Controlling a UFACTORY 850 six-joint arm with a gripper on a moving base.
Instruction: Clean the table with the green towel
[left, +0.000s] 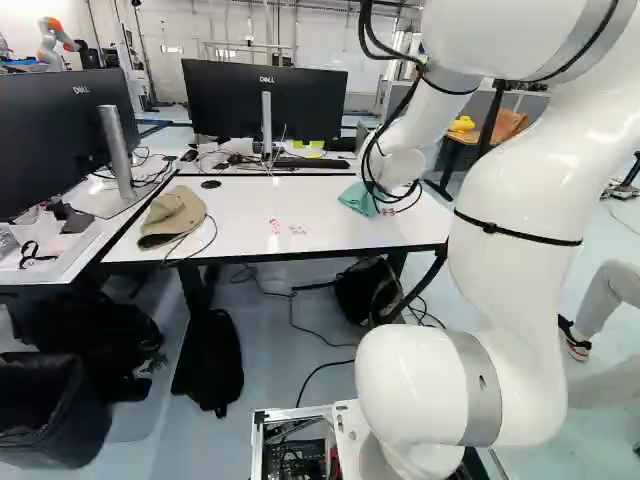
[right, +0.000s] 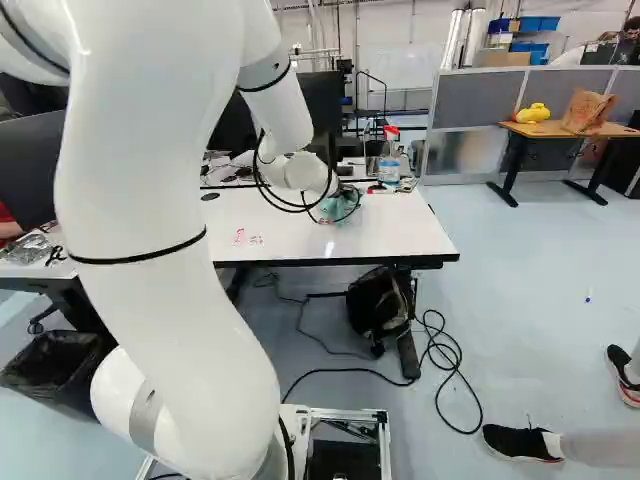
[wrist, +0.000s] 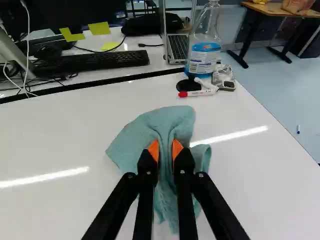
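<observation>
The towel (wrist: 176, 120) is pinched by the hand (wrist: 165, 150) upon the table (wrist: 75, 135), so it should be pressed with light, even force and wiped slowly over the red marks (left: 275, 227).

From where I stand, I count two large black monitors (left: 220, 105), one desktop keyboard (wrist: 100, 61), one open laptop (wrist: 178, 46), one spray bottle (wrist: 204, 52), one red-capped marker (wrist: 196, 93), one green towel (wrist: 137, 137), one tan cap (left: 177, 212), one black-lined waste bin (left: 50, 425) and one brown paper bag (right: 587, 112).

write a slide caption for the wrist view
Orange-padded fingers grip a fold of the green towel on the white table
</observation>
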